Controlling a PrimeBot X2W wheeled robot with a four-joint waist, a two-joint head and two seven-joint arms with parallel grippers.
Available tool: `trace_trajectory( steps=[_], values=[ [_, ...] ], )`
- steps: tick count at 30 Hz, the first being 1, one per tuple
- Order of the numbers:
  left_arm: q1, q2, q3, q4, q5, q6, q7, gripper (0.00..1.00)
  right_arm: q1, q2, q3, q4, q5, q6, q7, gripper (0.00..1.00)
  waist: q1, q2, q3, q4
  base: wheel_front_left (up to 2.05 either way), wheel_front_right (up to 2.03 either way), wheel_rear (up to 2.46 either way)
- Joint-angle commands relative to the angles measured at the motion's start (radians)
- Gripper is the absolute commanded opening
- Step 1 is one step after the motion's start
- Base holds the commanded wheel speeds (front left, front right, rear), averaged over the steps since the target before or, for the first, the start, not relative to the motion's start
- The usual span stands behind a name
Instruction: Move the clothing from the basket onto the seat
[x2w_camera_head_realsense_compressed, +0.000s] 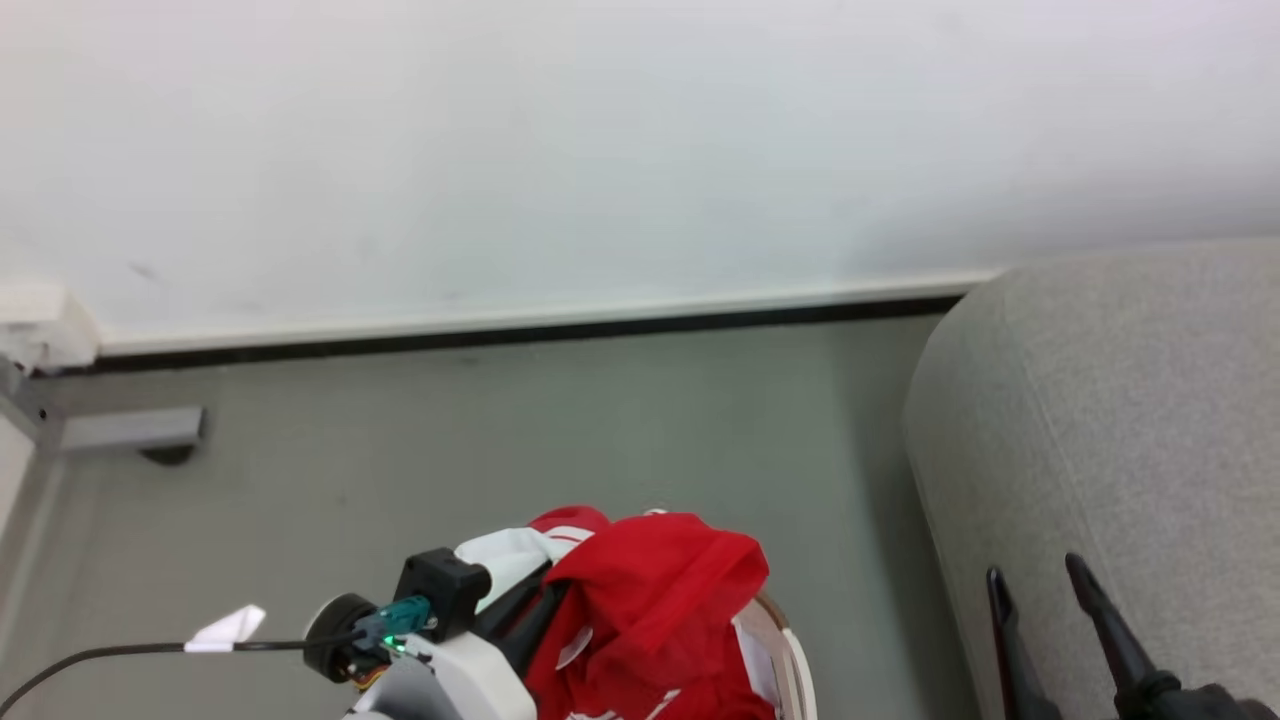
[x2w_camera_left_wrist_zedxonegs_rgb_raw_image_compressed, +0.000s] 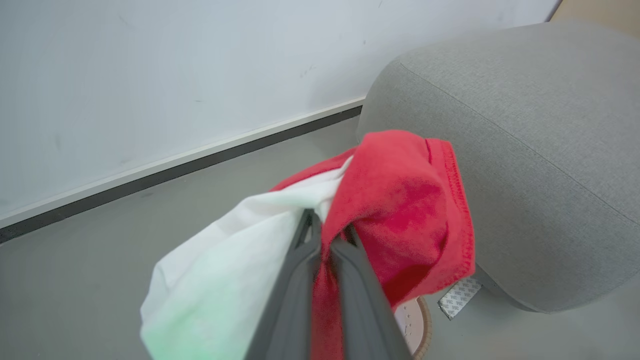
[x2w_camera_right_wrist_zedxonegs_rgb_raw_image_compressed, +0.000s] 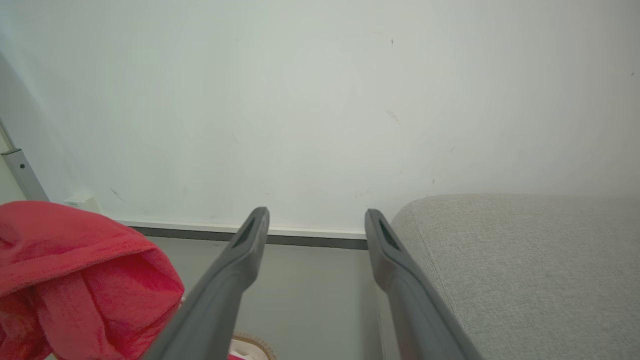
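The red and white clothing (x2w_camera_head_realsense_compressed: 655, 600) hangs bunched from my left gripper (x2w_camera_left_wrist_zedxonegs_rgb_raw_image_compressed: 327, 231), which is shut on it, lifted above the basket (x2w_camera_head_realsense_compressed: 790, 650); only a sliver of the basket's cream wall and brown rim shows at the head view's bottom. In the left wrist view the clothing (x2w_camera_left_wrist_zedxonegs_rgb_raw_image_compressed: 405, 200) drapes over the fingers, with the basket rim (x2w_camera_left_wrist_zedxonegs_rgb_raw_image_compressed: 422, 320) below. The grey seat (x2w_camera_head_realsense_compressed: 1110, 420) lies to the right, also seen as the seat (x2w_camera_left_wrist_zedxonegs_rgb_raw_image_compressed: 510, 140) and the seat (x2w_camera_right_wrist_zedxonegs_rgb_raw_image_compressed: 525, 265). My right gripper (x2w_camera_head_realsense_compressed: 1035, 580) stands open over the seat's front left edge, nothing between its fingers (x2w_camera_right_wrist_zedxonegs_rgb_raw_image_compressed: 250, 245).
A white wall with a pale skirting board (x2w_camera_head_realsense_compressed: 540, 320) runs behind the grey floor (x2w_camera_head_realsense_compressed: 560, 430). A metal furniture leg (x2w_camera_head_realsense_compressed: 120, 430) stands at the far left. A scrap of white paper (x2w_camera_head_realsense_compressed: 228, 628) is fixed on the black cable, and a white tag (x2w_camera_left_wrist_zedxonegs_rgb_raw_image_compressed: 459, 297) lies beside the seat's base.
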Motion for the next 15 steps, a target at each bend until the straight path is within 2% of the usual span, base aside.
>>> trace_trajectory(
  steps=[1,4,9,15],
  values=[
    [0.032,0.020,0.009,-0.057,-0.008,0.022,0.020,0.00,0.026,-0.003,0.003,0.010,-0.007,-0.002,0.000,1.00,0.0004,-0.0001,-0.057,-0.002,0.00,0.00,0.00],
    [0.051,0.043,0.021,-0.149,-0.015,0.056,0.051,0.00,0.045,-0.003,0.004,0.018,-0.006,-0.002,0.000,1.00,0.0004,-0.0001,-0.077,-0.008,0.00,0.00,0.00],
    [0.049,0.068,0.039,-0.228,-0.018,0.084,0.083,0.00,0.054,-0.011,0.043,0.023,-0.008,-0.002,0.000,1.00,0.0004,-0.0001,-0.088,-0.010,0.00,0.00,0.00],
    [0.025,0.091,0.049,-0.282,-0.015,0.094,0.115,0.00,0.020,-0.099,0.175,0.014,0.013,-0.002,0.000,1.00,0.0004,-0.0001,-0.101,-0.016,0.00,0.00,0.00]
  ],
)
